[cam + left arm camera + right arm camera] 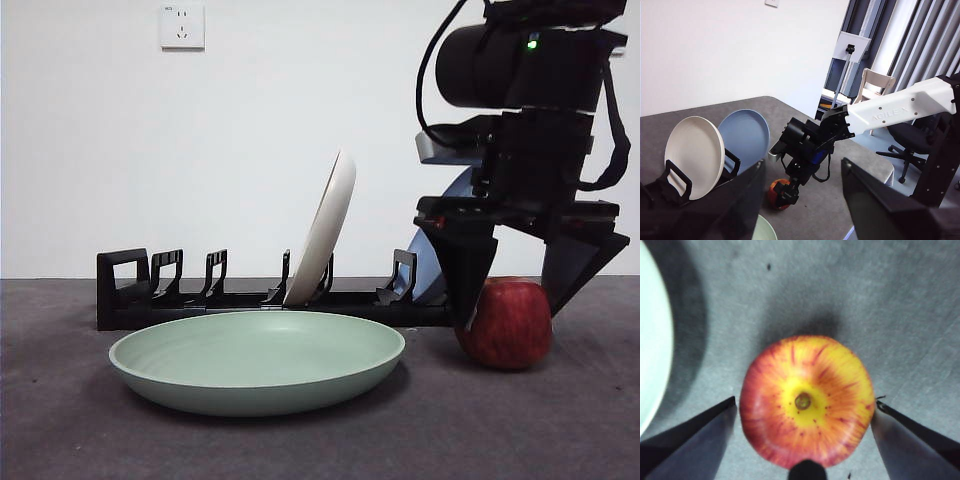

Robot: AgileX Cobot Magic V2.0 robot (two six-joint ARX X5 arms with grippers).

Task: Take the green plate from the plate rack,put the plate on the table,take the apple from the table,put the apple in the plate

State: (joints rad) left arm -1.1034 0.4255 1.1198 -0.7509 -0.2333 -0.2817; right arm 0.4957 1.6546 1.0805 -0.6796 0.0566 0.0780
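1 apple (806,400), 3 plates

In the front view, the green plate (257,362) lies flat on the table (560,430), just before the plate rack (250,295). The apple (506,323) sits at its 3 o'clock, apart from it, at the rack's end.
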